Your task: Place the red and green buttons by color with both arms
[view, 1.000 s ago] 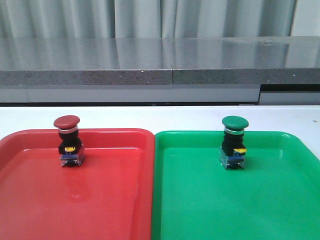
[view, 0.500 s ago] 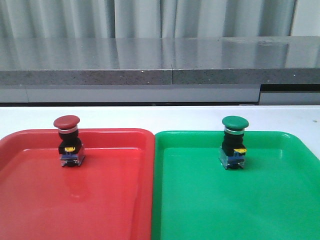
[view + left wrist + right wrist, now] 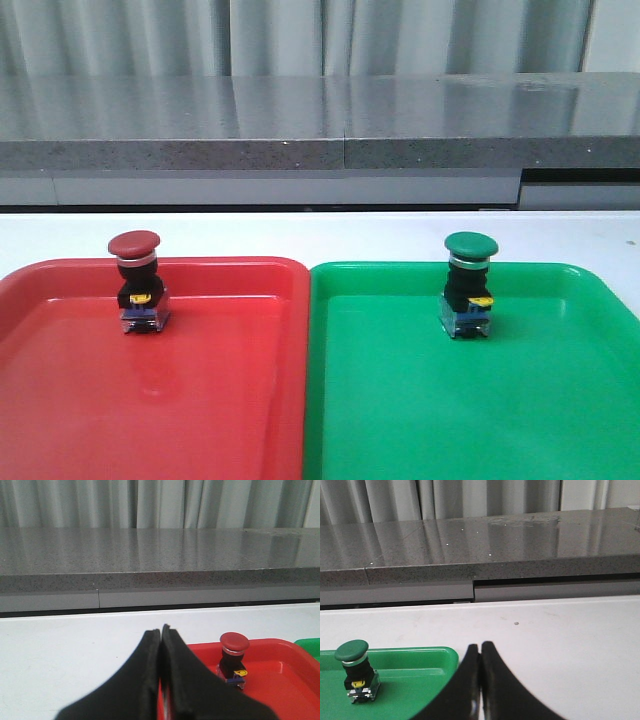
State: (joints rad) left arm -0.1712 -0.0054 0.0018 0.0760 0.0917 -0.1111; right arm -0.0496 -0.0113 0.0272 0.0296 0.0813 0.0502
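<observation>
Now red button [image 3: 137, 283] and green button [image 3: 468, 285] stand near far tray rims; both end effectors closed, empty.

The red button [image 3: 136, 282] had a dark-red cap, a silver collar, a black body with a yellow mark, and a blue-clear base. It stood in a glossy red tray [image 3: 220, 400]. The green button [image 3: 468, 285] wore a deep green cap over the same silver, black, yellow and blue parts, in a bright green tray [image 3: 480, 410]. The table [image 3: 320, 235] was white. Behind it ran a speckled grey counter [image 3: 300, 120], with pale grey pleated curtains [image 3: 300, 35] above. Both grippers' fingers [image 3: 175, 675] [image 3: 492, 685] were matte black.
</observation>
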